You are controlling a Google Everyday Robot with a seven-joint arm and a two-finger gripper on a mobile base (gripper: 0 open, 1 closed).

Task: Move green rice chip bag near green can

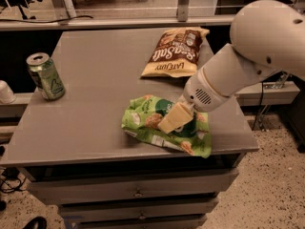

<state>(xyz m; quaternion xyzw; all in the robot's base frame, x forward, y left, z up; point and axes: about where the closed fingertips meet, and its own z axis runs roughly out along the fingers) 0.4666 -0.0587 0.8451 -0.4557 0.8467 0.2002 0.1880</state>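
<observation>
The brown-and-yellow chip bag point(174, 52) at the back of the grey table point(95, 109) carries the only words I can read: "Sea Salt" in large white script and "LATE JULY" on its yellow band, both upside down from this side. The green rice chip bag point(145, 118) has white lettering on a dark green oval, but I cannot make it out; round rice chips are pictured on its crinkled lime-green face. The green can point(45, 76) shows darker green markings under a silver top, with no legible name.

My claw point(172, 119) reaches down from the right and its cream-coloured tip presses onto the middle of the green rice chip bag, over the dark oval. It is nearly closed and still closing, but whether it has a grip on the bag or only rests on it, I cannot tell.

The green rice chip bag lies flat near the table's front edge, right of centre. The green can stands upright near the left edge, well apart from it. The brown-and-yellow chip bag lies behind the green one, not touching it.
</observation>
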